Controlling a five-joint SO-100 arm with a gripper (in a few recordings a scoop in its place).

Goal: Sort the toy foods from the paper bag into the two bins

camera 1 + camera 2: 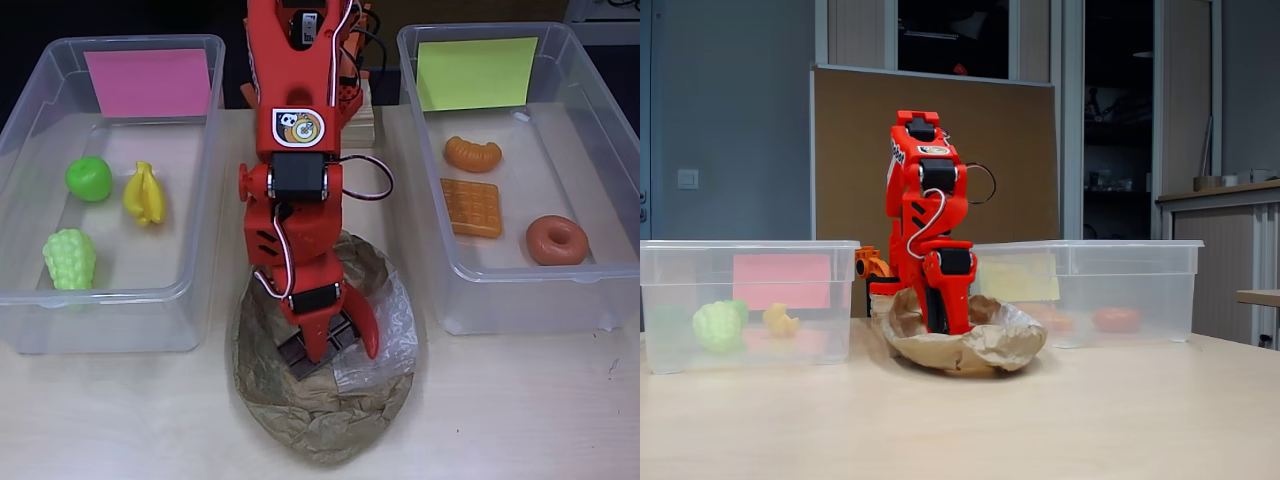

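Brown crumpled paper bag [325,400]: six toys binned either side; orange gripper [335,350] jaws straddle dark ridged chocolate bar [300,357] inside, grip uncertain.

A pale wood-grain counter [1120,420] carries everything. Behind it, in the fixed view, stands a brown pinboard panel [990,160] against a grey-blue wall [730,120] — a white light switch [687,179] sits on that wall at the left. To the right, a tall dark doorway [1118,130] and a grey cabinet [1230,260] with small items on its top.
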